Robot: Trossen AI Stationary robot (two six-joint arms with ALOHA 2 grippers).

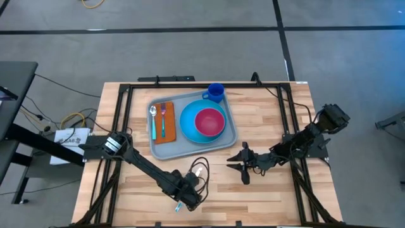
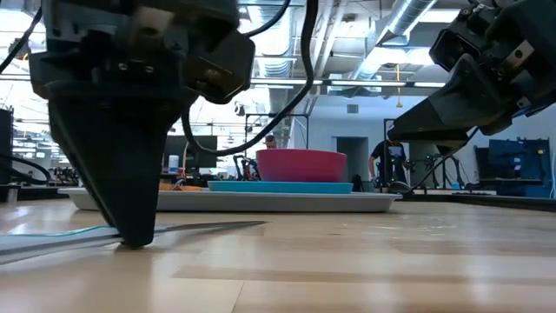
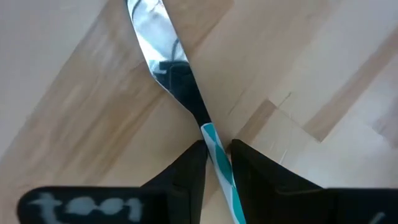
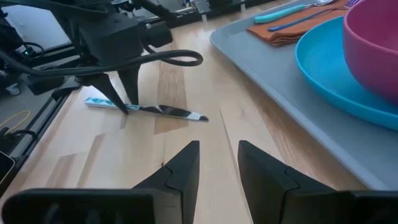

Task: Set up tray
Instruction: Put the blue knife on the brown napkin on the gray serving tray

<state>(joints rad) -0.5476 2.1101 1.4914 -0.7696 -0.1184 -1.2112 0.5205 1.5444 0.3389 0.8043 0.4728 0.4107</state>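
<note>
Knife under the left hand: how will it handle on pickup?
The knife lies flat on the table, so probably little edge to catch. The left hand straddles its striped handle; the long shiny blade probably makes it pivot or slip. Looks rigid, unlikely to roll.

You had a grey floor (image 1: 190, 16) under the rig, crossed by dark seam lines, with a yellow cable (image 1: 92, 3) lying at its far edge. The surface (image 1: 266, 196) was pale wood planks inside a black frame (image 1: 120, 104). A dark desk corner (image 1: 16, 82) stood off to the left, with loose cables (image 1: 69, 119) trailing beside it. Across the room you saw a high ceiling with silver ducts (image 2: 408, 22) and bright lights, a pale wall with a dark doorway (image 2: 352, 156), and a person (image 2: 389, 161) standing far back.
</note>
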